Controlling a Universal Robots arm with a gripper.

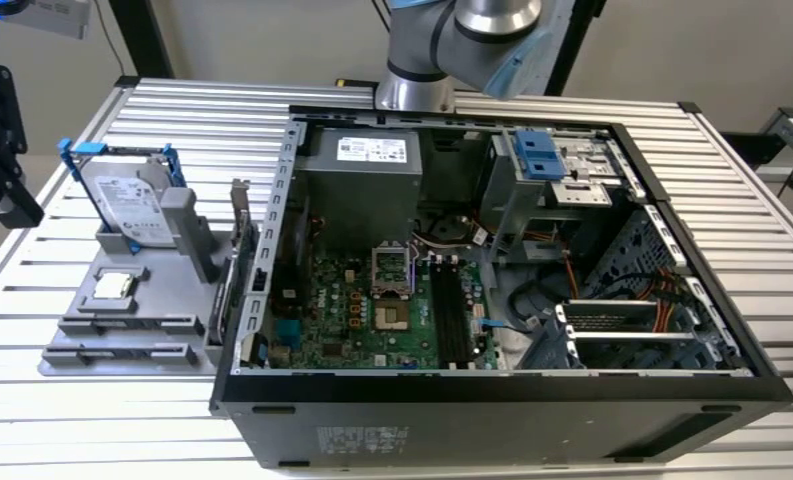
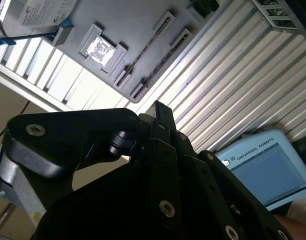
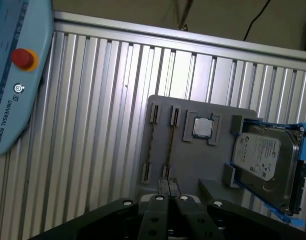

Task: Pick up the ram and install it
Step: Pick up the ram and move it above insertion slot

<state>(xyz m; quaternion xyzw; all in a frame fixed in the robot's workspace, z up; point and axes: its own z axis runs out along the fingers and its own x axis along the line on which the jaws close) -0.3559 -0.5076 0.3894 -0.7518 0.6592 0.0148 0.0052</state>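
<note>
Claw (image 3: 169,186) up front looks clenched on nothing, hanging over the gray fixture (image 3: 203,162) on the counter (image 3: 92,125). Ram (image 3: 170,145) sits there on edge between two end holders, just beside the processor chip (image 3: 203,127), probably so it can be pinched from above. Seen from the exterior view, its long axis runs left-right, crosswise to the motherboard's black slots (image 1: 450,310).

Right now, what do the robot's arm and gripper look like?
In the exterior view the arm is a rounded silver-grey metal tube and joint with a light blue cap on one side. In both wrist views the gripper is matt black, built of flat angular linkage plates pinned with small round silver screw heads.
</note>
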